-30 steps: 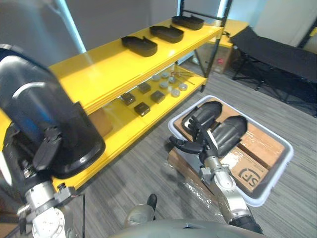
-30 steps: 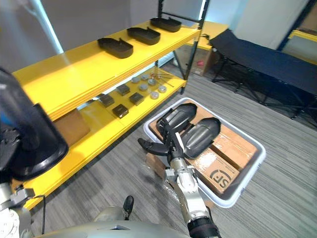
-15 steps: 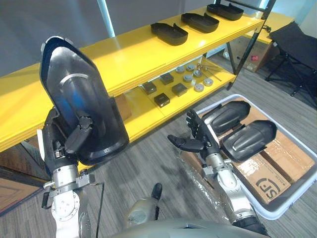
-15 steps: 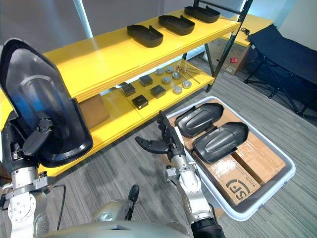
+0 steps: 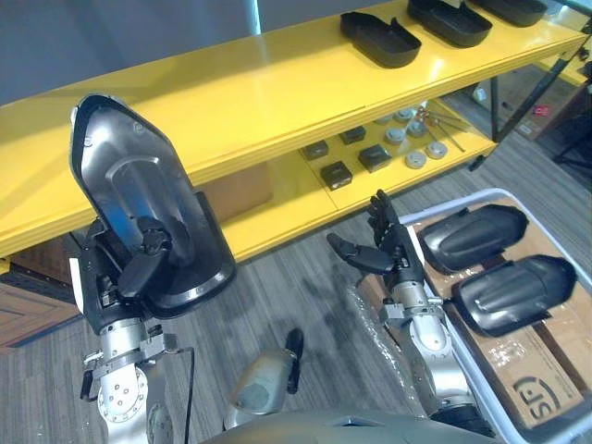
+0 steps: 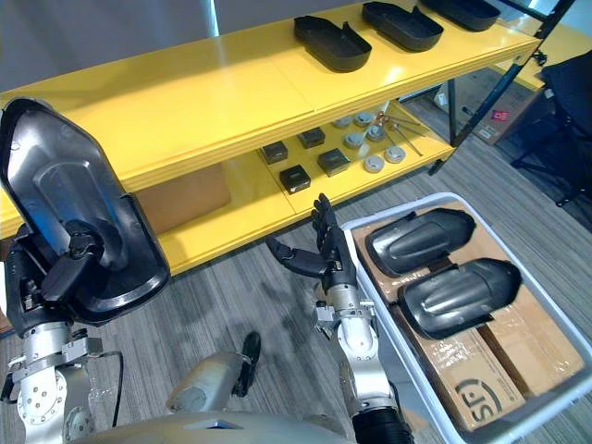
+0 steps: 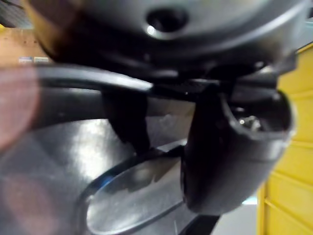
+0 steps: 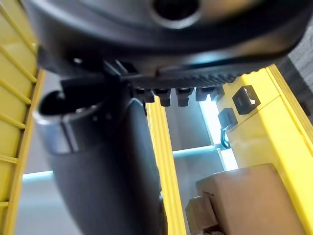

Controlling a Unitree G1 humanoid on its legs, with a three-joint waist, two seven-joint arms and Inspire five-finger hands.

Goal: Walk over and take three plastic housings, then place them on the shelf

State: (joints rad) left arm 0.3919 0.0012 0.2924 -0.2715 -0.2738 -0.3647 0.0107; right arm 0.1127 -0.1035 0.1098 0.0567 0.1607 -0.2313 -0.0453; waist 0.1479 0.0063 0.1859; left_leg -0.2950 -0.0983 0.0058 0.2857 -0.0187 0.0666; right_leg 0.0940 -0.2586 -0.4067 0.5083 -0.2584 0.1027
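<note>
Though hollow, glossy black housing [image 5: 122, 176]

the yellow shelf [image 6: 213, 102] has two boards. on the top board three black plastic housings [image 6: 331, 42] lie in a row toward its right end, hollow side up and apart from one another. the lower board [image 6: 231, 236] carries a brown cardboard box [image 6: 185, 199], four small dark blocks [image 6: 295, 177] in two pairs, a cluster of round metal discs [image 6: 374, 164] and some thin rods [image 6: 407, 139] just beside them. over the grey carpet floor [image 6: 213, 305] near the shelf sits a white bin [image 6: 421, 195]; flat cartons [image 6: 481, 388] in it bear two domed housings [image 6: 458, 296], side by side
</note>
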